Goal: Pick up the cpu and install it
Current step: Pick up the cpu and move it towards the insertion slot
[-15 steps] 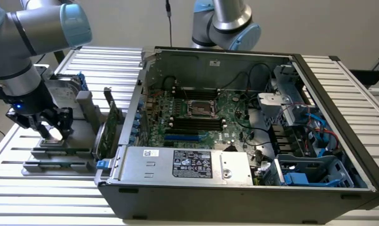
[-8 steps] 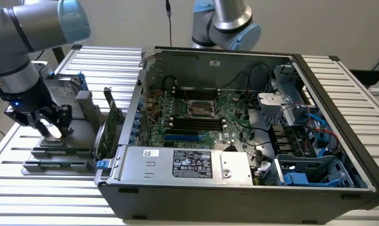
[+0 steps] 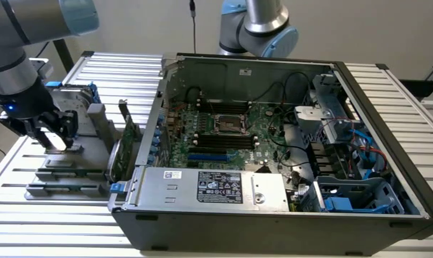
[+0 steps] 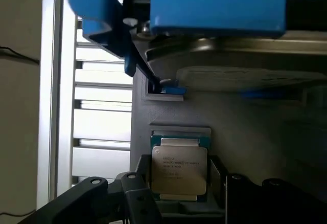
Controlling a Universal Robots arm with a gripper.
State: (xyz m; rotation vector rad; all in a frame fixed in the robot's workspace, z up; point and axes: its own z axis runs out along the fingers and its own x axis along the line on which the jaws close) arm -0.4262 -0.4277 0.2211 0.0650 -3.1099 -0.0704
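The pincer point(image 3: 52, 138) hangs over the grey holder point(image 3: 72, 177) on the desk point(image 3: 58, 226), left of the open computer case point(image 3: 274, 215). It straddles the cpu point(image 4: 179, 170), which lies flat, silver top up; whether it clamps it, I cannot tell. The hard drive point(image 4: 230, 9) stands just beyond, and the green card point(image 3: 126, 140) stands to the right.

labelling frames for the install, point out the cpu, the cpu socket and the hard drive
cpu point(image 4: 179, 170): wrist view, middle of silver top
cpu socket point(image 3: 228, 124): exterior view, socket centre
hard drive point(image 3: 70, 100): exterior view, silver face
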